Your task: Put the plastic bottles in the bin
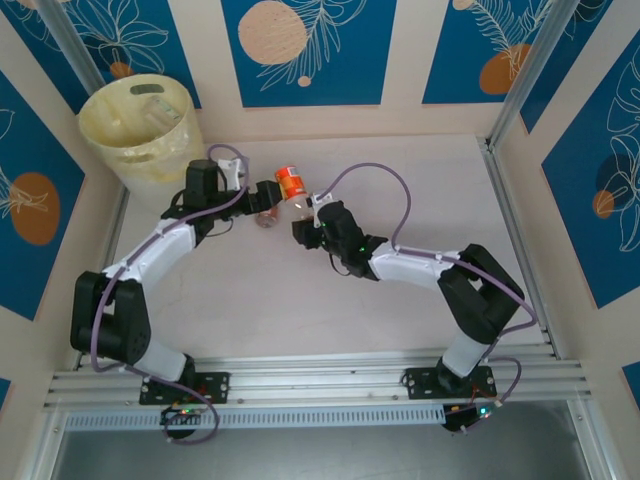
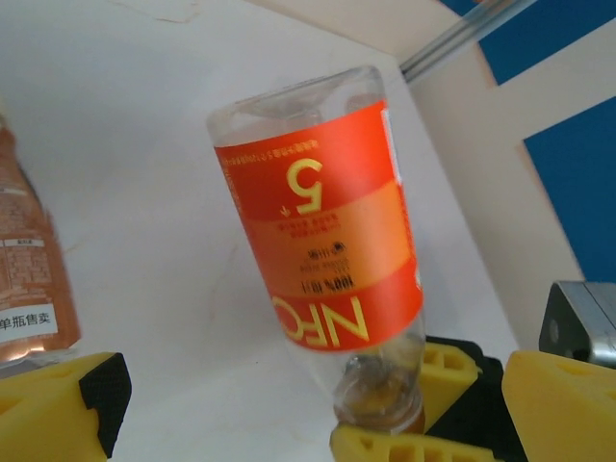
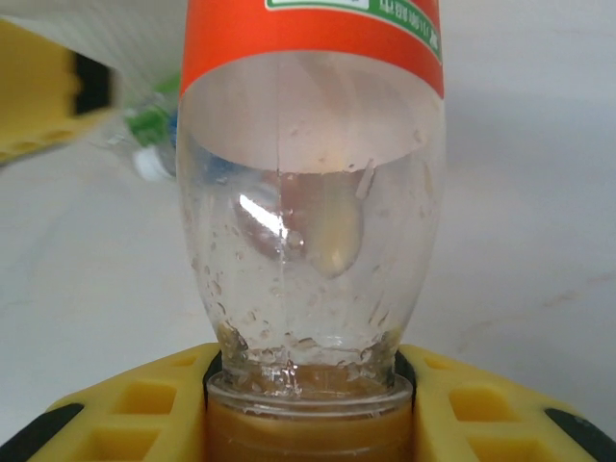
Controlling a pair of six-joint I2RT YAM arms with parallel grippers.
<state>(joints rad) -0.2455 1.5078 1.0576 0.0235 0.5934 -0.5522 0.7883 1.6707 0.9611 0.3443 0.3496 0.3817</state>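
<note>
finding: the right gripper (image 3: pixel 308 409) has its yellow jaws pinched on the neck of a clear plastic bottle with an orange label (image 2: pixel 318 231), just above its brownish cap. the bottle stands out of the grip, base away from the fingers, tilted, and appears held off the pale table (image 1: pixel 420 200). the left gripper (image 1: pixel 265 195) has its jaws spread wide, one finger to each side of the bottle, neither touching it. a second clear bottle with a red-brown label (image 2: pixel 29 279) lies on the table just beside one left finger. the tall round pale yellow translucent bin (image 1: pixel 150 150) stands at the far left corner, near the left arm and well apart from the right.

assessment: this looks like a handover to the left arm.

recommendation: close the left jaws square on the labelled body, beyond the right fingers, not on the tapering shoulder, where the grip may slip. confirm the hold before the right jaws let go. keep clear of the red-brown bottle.
</note>
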